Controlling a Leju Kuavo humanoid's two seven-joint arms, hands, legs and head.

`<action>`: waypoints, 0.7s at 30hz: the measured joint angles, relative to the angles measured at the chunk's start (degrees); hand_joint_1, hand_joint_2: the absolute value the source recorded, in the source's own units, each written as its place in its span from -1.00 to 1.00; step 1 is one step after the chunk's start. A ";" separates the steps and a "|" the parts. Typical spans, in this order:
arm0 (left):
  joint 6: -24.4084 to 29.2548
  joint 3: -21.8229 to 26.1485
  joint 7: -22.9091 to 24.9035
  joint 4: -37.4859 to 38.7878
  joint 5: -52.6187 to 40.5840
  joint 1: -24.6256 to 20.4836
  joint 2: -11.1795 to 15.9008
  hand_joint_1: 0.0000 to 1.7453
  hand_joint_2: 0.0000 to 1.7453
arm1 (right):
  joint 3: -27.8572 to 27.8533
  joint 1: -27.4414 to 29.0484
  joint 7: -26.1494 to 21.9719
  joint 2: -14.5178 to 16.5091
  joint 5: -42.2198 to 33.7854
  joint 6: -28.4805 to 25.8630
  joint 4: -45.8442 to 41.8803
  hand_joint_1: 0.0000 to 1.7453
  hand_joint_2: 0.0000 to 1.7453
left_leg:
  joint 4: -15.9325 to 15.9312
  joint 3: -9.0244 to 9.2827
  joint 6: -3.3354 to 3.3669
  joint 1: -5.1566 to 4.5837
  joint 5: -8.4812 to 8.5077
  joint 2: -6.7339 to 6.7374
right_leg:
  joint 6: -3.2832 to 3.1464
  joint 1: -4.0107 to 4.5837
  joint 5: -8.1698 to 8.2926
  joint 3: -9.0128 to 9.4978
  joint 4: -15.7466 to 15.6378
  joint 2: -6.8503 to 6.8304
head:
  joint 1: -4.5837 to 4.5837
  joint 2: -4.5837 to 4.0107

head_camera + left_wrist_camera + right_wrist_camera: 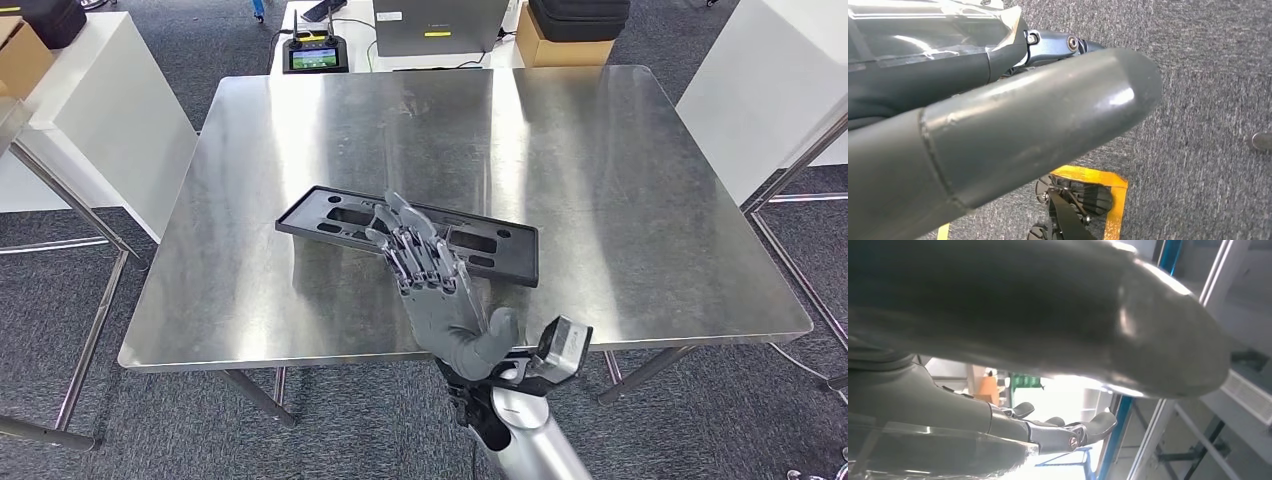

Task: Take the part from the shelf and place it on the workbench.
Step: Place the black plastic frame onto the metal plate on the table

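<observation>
Black part point(405, 232) is lying flat on the steel workbench point(620, 170), near its front middle. Right hand point(435, 275) is hovering over the part, fingers stretched out and apart, holding nothing. Left hand point(998, 135) is hanging over grey carpet; can't tell its state.

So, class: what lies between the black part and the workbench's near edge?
In the head view, bare steel workbench, with the right robot hand reaching over it toward the black part.

Matt black plastic part point(400, 232) on scuffed, glossy brushed-steel workbench point(620, 180).
</observation>
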 joint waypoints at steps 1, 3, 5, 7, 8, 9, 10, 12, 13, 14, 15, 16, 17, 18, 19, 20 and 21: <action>0.00 0.21 -0.08 0.00 0.12 0.00 0.07 -1.00 -1.00 | 0.01 0.73 -0.45 -0.52 0.07 0.36 -0.71 -1.00 -1.00 | 0.00 0.00 0.00 0.00 0.00 0.00 | 0.00 0.00 0.00 0.00 0.00 0.00 | 0.00 0.00; -0.01 0.52 -0.26 0.00 0.27 0.00 0.21 -1.00 -1.00 | -0.01 1.87 -0.99 -1.43 0.27 0.68 -1.84 -1.00 -1.00 | 0.08 -0.01 0.10 -0.04 -0.09 0.00 | 0.01 -0.09 0.01 0.04 -0.05 0.00 | 0.00 0.00; -0.01 0.74 -0.44 0.00 0.43 0.01 0.38 -1.00 -1.00 | -0.04 2.68 -1.27 -2.19 0.19 0.76 -2.54 -1.00 -1.00 | 0.19 -0.02 0.28 -0.08 -0.24 0.00 | 0.03 -0.21 0.01 0.11 -0.10 0.00 | 0.00 0.00; -0.01 0.96 -0.64 -0.01 0.55 0.01 0.54 -1.00 -1.00 | -0.15 3.21 -1.45 -2.81 -0.08 0.77 -2.85 -1.00 -1.00 | 0.30 -0.01 0.47 -0.11 -0.35 0.00 | 0.04 -0.28 0.00 0.17 -0.10 0.01 | 0.00 0.00; 0.02 1.09 -0.76 -0.02 0.61 0.01 0.58 -1.00 -1.00 | -0.26 3.34 -1.47 -3.09 -0.16 0.78 -2.91 -1.00 -1.00 | 0.38 -0.01 0.59 -0.14 -0.41 0.00 | 0.09 -0.32 -0.02 0.21 -0.11 0.02 | 0.00 0.00; 0.09 1.20 -0.87 -0.02 0.65 0.00 0.58 -1.00 -1.00 | -0.40 3.40 -1.48 -3.34 -0.20 0.78 -2.94 -1.00 -1.00 | 0.44 0.00 0.71 -0.20 -0.48 0.01 | 0.15 -0.37 -0.04 0.27 -0.15 0.03 | 0.00 0.00; 0.18 1.30 -0.97 -0.02 0.68 0.00 0.57 -1.00 -1.00 | -0.55 3.41 -1.47 -3.56 -0.21 0.78 -2.94 -1.00 -1.00 | 0.46 0.03 0.86 -0.27 -0.53 0.01 | 0.22 -0.42 -0.05 0.36 -0.25 0.03 | 0.00 0.00; 0.35 1.45 -1.14 -0.02 0.73 -0.02 0.40 -1.00 -1.00 | -0.85 3.30 -1.39 -3.96 -0.09 0.78 -2.96 -1.00 -1.00 | -0.35 0.68 1.32 -0.17 -0.24 0.09 | 0.50 -0.28 -0.19 0.60 -0.32 -0.04 | 0.00 0.00; 0.37 1.50 -1.20 -0.02 0.73 -0.04 0.27 -1.00 -1.00 | -0.97 3.22 -1.35 -4.15 -0.04 0.77 -2.98 -1.00 -1.00 | -0.99 1.22 1.61 0.03 0.01 0.20 | 0.57 -0.22 -0.69 0.39 0.45 -0.11 | 0.03 0.00; 0.38 1.56 -1.25 -0.02 0.73 -0.06 0.14 -1.00 -1.00 | -1.07 3.11 -1.31 -4.37 0.01 0.77 -3.00 -1.00 -1.00 | -1.62 1.76 1.86 0.28 0.26 0.32 | 0.61 -0.18 -1.68 -0.36 2.28 -0.17 | 0.06 0.00; 0.38 1.63 -1.27 -0.02 0.73 -0.09 0.03 -1.00 -1.00 | -1.16 3.06 -1.28 -4.61 0.02 0.75 -3.00 -1.00 -1.00 | -2.01 2.15 2.01 0.48 0.41 0.45 | 0.57 -0.34 -3.14 -1.81 5.38 -0.24 | 0.10 0.00; 0.38 1.71 -1.28 -0.02 0.73 -0.12 -0.02 -1.00 -1.00 | -1.23 3.03 -1.28 -4.83 0.03 0.75 -3.00 -1.00 -1.00 | -2.10 2.25 2.09 0.56 0.40 0.53 | 0.59 -0.52 -4.76 -3.70 9.18 -0.24 | 0.13 0.00; 0.38 1.78 -1.28 -0.02 0.73 -0.13 -0.07 -1.00 -1.00 | -1.31 3.07 -1.27 -5.04 0.03 0.74 -3.00 -1.00 -1.00 | -2.09 2.27 2.06 0.61 0.40 0.59 | 0.78 -0.77 -6.00 -5.50 12.70 -0.25 | 0.13 0.00; 0.38 1.83 -1.28 -0.02 0.73 -0.14 -0.16 -1.00 -1.00 | -1.37 3.13 -1.26 -5.25 0.05 0.72 -2.98 -1.00 -1.00 | -2.06 2.27 1.98 0.70 0.39 0.64 | 1.23 -1.08 -6.48 -6.59 14.78 -0.27 | 0.14 0.00; 0.36 1.87 -1.28 -0.02 0.73 -0.13 -0.25 -1.00 -1.00 | -1.39 3.16 -1.22 -5.42 0.10 0.65 -2.96 -1.00 -1.00 | -2.01 2.27 1.83 0.85 0.37 0.68 | 1.91 -1.41 -6.03 -6.57 14.72 -0.32 | 0.13 0.00; 0.32 1.89 -1.28 -0.02 0.73 -0.12 -0.31 -1.00 -1.00 | -1.40 3.16 -1.16 -5.54 0.18 0.56 -2.93 -1.00 -1.00 | -1.95 2.30 1.56 1.09 0.33 0.68 | 2.75 -1.77 -4.78 -5.33 12.37 -0.43 | 0.14 0.00; 0.27 1.91 -1.28 -0.02 0.73 -0.13 -0.37 -1.00 -1.00 | -1.40 3.10 -1.06 -5.63 0.26 0.44 -2.90 -1.00 -1.00 | -1.81 2.32 1.16 1.34 0.22 0.66 | 3.66 -2.18 -3.18 -3.14 8.28 -0.66 | 0.15 0.00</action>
